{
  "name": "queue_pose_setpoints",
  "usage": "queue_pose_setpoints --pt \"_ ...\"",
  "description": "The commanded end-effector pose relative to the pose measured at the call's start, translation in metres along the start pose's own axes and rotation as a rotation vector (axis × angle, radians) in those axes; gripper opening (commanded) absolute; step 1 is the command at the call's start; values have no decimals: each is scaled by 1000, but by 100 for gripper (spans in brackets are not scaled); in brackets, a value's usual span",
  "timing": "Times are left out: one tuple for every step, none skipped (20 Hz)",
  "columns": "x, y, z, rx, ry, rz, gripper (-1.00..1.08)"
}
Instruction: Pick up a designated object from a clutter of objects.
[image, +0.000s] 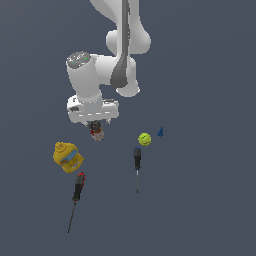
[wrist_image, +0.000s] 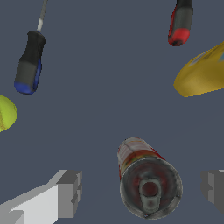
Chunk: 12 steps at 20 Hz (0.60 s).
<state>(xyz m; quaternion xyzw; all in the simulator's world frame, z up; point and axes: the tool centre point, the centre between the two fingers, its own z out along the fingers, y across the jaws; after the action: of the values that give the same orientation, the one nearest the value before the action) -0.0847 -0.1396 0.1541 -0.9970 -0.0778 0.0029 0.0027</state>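
You are hovering the gripper wide open and empty around the soup can, which is standing between the fingers, nearer one, so closing off-centre risks nudging it away from the yellow bottle.

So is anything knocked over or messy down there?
Yes, a bit. The yellow bottle stands upright, but the red-handled screwdriver and blue-handled screwdriver just lie loose. The can stands upright between the open fingers. Nothing looks spilled or broken.
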Motion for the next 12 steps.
queue_pose_setpoints --pt "-13 9 10 -2 3 -9 100" --pt "-17 11 13 -3 3 -11 100" --pt "-21 14 16 -3 4 -13 100" --pt "-24 16 19 -4 4 -15 100" --pt "-27 17 21 -4 5 -16 100" --pt "-30 19 23 -5 5 -18 100" --pt "-32 20 24 -5 5 -19 100" --pt "-34 21 25 -5 5 -19 100" --pt "-35 22 26 -6 5 -20 100" --pt "-36 22 27 -6 5 -20 100" --pt "-36 22 27 -6 5 -21 100" --pt "-35 22 26 -5 4 -19 100"
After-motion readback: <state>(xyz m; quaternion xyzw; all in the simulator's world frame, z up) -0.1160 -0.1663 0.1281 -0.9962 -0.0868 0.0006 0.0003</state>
